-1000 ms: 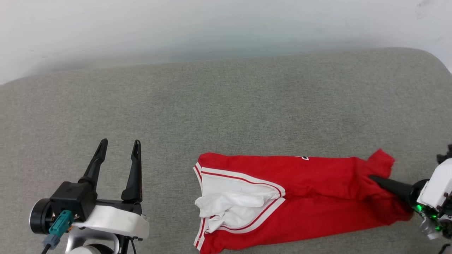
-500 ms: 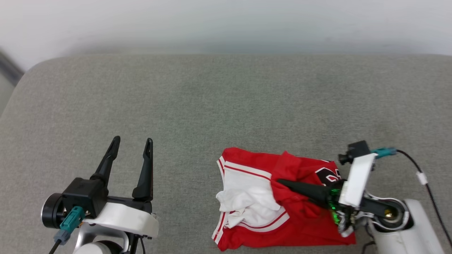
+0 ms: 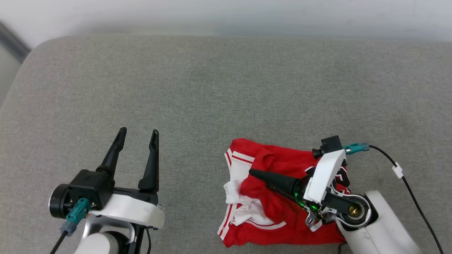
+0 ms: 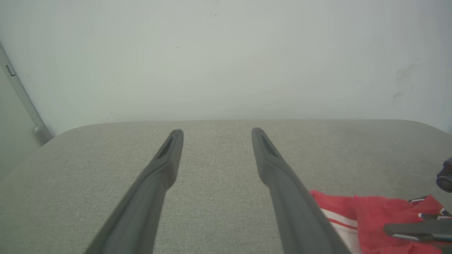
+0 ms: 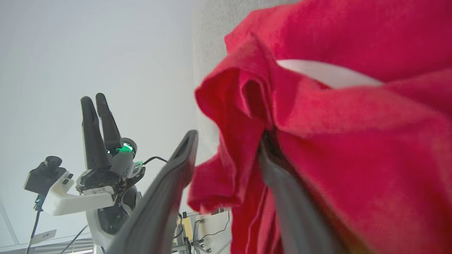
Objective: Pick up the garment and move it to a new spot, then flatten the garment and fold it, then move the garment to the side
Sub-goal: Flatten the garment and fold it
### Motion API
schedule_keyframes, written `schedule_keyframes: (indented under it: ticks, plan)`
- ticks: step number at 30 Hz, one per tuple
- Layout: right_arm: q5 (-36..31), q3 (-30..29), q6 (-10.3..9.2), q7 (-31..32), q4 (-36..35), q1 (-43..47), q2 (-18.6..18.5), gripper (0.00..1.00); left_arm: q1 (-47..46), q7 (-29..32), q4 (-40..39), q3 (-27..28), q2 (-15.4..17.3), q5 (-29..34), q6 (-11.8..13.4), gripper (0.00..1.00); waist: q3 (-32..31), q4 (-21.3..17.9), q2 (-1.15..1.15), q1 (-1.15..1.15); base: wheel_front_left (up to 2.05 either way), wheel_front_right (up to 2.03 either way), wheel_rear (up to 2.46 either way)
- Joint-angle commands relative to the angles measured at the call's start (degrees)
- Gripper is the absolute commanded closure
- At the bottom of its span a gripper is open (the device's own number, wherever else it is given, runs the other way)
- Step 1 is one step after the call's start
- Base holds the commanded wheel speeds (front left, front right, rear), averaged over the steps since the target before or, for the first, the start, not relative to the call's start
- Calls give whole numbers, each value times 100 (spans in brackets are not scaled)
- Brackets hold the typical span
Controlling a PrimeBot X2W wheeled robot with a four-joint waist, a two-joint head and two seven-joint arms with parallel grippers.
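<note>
In the head view, a red jersey T-shirt with white sleeves and red-white stripe trim (image 3: 273, 211) is seen bunched on a grey woven fabric cushion (image 3: 212, 88) at about 5 o'clock. The right gripper (image 3: 252, 172) is laid over the shirt, its fingers pointed toward 10 o'clock. The left gripper (image 3: 138, 131) is held at 7 o'clock, well apart from the shirt, with its fingers spread and nothing between them. In the left wrist view, the left gripper (image 4: 216, 131) is shown wide and empty above the cushion, with the shirt (image 4: 370, 215) at 4 o'clock. In the right wrist view, the right gripper (image 5: 227, 141) is seen with its fingers parted. Red cloth (image 5: 353, 158) is draped between them and over the 3 o'clock finger, not pinched. The left gripper (image 5: 93, 98) is seen at 8 o'clock.
</note>
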Motion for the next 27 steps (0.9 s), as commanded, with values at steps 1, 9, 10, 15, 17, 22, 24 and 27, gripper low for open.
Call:
schedule_keyframes:
  ticks: [1,9,10,15,17,22,24,27]
  plan:
    - [-66,61,0,-67,-75,-72,-12,0,-48,-22,21,-9,-5,0,-8,0,-43,-38,0,-1,0,0,0]
    - [-1302,543,0,-929,-975,-98,-716,0,22,-11,0,37,79,31,62,0,-223,-231,0,-1,0,0,0]
    - [-1638,590,0,-1176,-1046,-98,-855,0,43,-35,6,50,88,38,83,0,-242,-263,0,-1,0,0,0]
    - [-3116,477,0,-2004,-1152,107,-1447,0,145,-156,52,138,50,-53,139,0,-328,-443,0,-1,0,0,0]
    - [-3626,260,0,-2246,-1191,260,-1581,0,215,-201,73,170,51,-62,168,0,-362,-532,0,-1,0,0,0]
    - [-4617,-614,0,-2934,-1596,646,-1668,0,366,-280,130,259,56,-93,246,0,-456,-737,0,-1,0,0,0]
    - [-4771,-776,0,-3097,-1730,733,-1623,0,393,-302,144,273,66,-90,255,0,-477,-776,0,-1,0,0,0]
    - [-5156,-1196,0,-3626,-2197,958,-1442,0,468,-367,204,323,99,-91,255,0,-550,-866,0,-1,0,0,0]
